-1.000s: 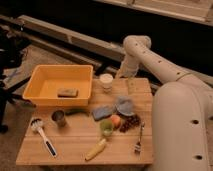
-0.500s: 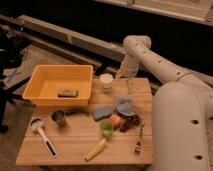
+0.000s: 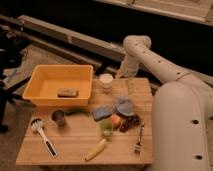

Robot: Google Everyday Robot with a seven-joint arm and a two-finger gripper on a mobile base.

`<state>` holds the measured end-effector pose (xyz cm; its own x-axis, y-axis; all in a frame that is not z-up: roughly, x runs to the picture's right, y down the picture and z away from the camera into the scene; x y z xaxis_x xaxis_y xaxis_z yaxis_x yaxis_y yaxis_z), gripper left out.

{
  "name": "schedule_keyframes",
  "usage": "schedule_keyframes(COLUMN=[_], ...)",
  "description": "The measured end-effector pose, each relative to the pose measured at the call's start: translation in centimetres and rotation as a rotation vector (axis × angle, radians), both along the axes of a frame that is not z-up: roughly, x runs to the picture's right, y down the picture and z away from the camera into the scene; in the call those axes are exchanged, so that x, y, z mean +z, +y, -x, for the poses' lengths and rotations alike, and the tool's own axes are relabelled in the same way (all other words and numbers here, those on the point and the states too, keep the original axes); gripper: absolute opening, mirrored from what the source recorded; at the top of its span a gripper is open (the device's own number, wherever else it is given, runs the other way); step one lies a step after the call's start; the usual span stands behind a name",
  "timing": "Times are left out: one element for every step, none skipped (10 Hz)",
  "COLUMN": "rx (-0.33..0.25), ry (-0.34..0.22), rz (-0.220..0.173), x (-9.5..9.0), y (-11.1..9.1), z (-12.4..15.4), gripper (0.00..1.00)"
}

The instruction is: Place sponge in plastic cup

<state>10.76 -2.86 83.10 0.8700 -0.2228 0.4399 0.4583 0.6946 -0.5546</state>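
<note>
The blue-grey sponge (image 3: 102,112) lies flat on the wooden table (image 3: 75,145), near its middle. The light-green plastic cup (image 3: 106,128) stands just in front of the sponge, close to its front right corner. My gripper (image 3: 130,86) hangs from the white arm (image 3: 137,52) over the far right part of the table. It is right of the white cup (image 3: 106,81) and behind the sponge, well apart from it, and holds nothing that I can see.
A yellow bin (image 3: 37,80) with a brown block (image 3: 67,92) stands at the far left. Around the sponge are a pale-blue lump (image 3: 125,105), an orange fruit (image 3: 116,120), grapes (image 3: 131,122), a metal cup (image 3: 59,118), a fork (image 3: 139,140), a banana (image 3: 96,149) and a brush (image 3: 42,135).
</note>
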Motion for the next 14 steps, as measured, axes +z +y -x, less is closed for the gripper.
schedule_keyframes(rx=[0.000, 0.000, 0.000, 0.000, 0.000, 0.000, 0.000, 0.000, 0.001, 0.013, 0.026, 0.047, 0.065, 0.078], ry=[0.000, 0.000, 0.000, 0.000, 0.000, 0.000, 0.000, 0.001, 0.004, 0.020, 0.039, 0.060, 0.073, 0.086], rz=[0.000, 0.000, 0.000, 0.000, 0.000, 0.000, 0.000, 0.000, -0.003, -0.021, -0.043, -0.074, -0.091, -0.103], x=[0.0, 0.0, 0.0, 0.0, 0.0, 0.0, 0.0, 0.0, 0.0, 0.2, 0.3, 0.5, 0.7, 1.0], y=[0.0, 0.0, 0.0, 0.0, 0.0, 0.0, 0.0, 0.0, 0.0, 0.1, 0.1, 0.0, -0.2, -0.2], z=[0.0, 0.0, 0.0, 0.0, 0.0, 0.0, 0.0, 0.0, 0.0, 0.1, 0.5, 1.9, 3.1, 4.6], gripper=[0.80, 0.80, 0.80, 0.80, 0.80, 0.80, 0.80, 0.80, 0.80, 0.80, 0.80, 0.80, 0.80, 0.80])
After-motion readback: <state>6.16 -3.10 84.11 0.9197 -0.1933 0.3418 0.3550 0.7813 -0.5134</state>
